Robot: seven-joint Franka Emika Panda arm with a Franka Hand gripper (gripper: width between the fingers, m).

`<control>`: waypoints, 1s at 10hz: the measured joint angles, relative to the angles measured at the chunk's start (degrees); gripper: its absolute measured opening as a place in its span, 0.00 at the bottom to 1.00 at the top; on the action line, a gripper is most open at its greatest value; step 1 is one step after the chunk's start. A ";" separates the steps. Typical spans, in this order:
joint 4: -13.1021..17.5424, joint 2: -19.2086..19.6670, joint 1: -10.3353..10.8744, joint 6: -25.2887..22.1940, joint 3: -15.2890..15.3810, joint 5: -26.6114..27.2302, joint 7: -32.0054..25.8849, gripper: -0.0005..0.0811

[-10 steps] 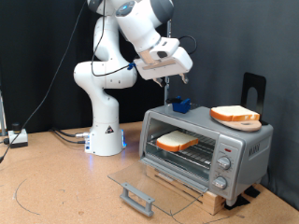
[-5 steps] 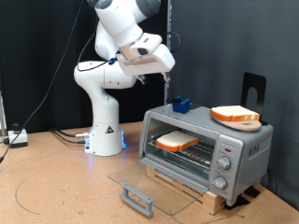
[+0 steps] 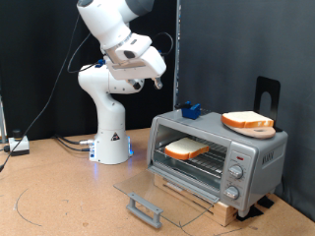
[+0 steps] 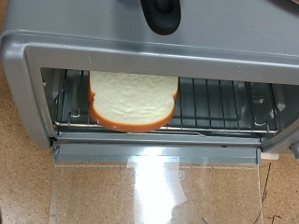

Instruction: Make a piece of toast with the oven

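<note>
Jaws: fully open; nothing shows between them.
Gripper point(image 3: 148, 82): white Panda hand, raised in the air at about 10 o'clock from the oven in the exterior view, well apart from it.
Oven point(image 3: 258, 150): boxy silver countertop toaster oven with two round knobs on its side panel; its glass front door point(image 3: 157, 194) lies folded down flat and open.
Toast point(image 4: 133, 100): flat slice of bread, pale cream face with orange-brown crust, lying flat on the wire rack point(image 4: 220, 101) inside the oven, towards one end of the rack.
Second slice point(image 3: 247, 121): alike, resting on the oven's roof.
Key relation: the toast on the rack lies below the gripper, at about 4 o'clock from it in the exterior view; the wrist view looks down into the open cavity.
Task standing: judged from this, bread is loaded, door not yet closed.
</note>
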 joint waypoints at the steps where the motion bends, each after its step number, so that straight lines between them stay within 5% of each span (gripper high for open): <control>1: -0.08 -0.05 0.01 -0.01 0.05 0.00 0.00 0.99; 3: -1.35 0.18 0.03 0.66 0.39 0.00 0.01 0.99; 7: -6.12 2.98 0.01 11.56 2.61 -0.06 0.00 0.99; 10: -5.83 7.77 -0.69 13.67 2.60 -1.01 0.47 0.99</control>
